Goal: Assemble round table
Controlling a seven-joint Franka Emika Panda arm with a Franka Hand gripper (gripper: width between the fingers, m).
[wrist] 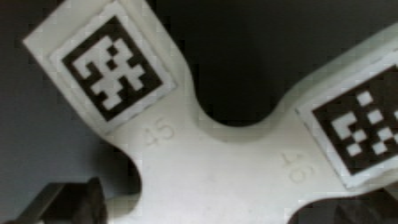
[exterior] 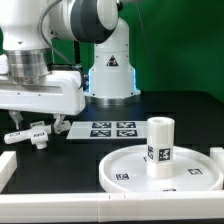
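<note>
The small white cross-shaped piece (exterior: 30,137) lies on the black table at the exterior view's left. It fills the wrist view (wrist: 214,160), where two tagged arms point away. My gripper (exterior: 37,127) is down over its middle, with the jaws on either side. One dark finger (wrist: 75,200) stands beside the piece's edge with a thin dark gap between them. The large rimmed round disc (exterior: 130,160) lies at the front right. The thick short cylinder (exterior: 160,145) stands upright on the disc.
The marker board (exterior: 110,128) lies flat behind the disc, next to the robot's base (exterior: 108,75). White border rails run along the front (exterior: 100,206), the left (exterior: 5,168) and the right (exterior: 216,155) of the table.
</note>
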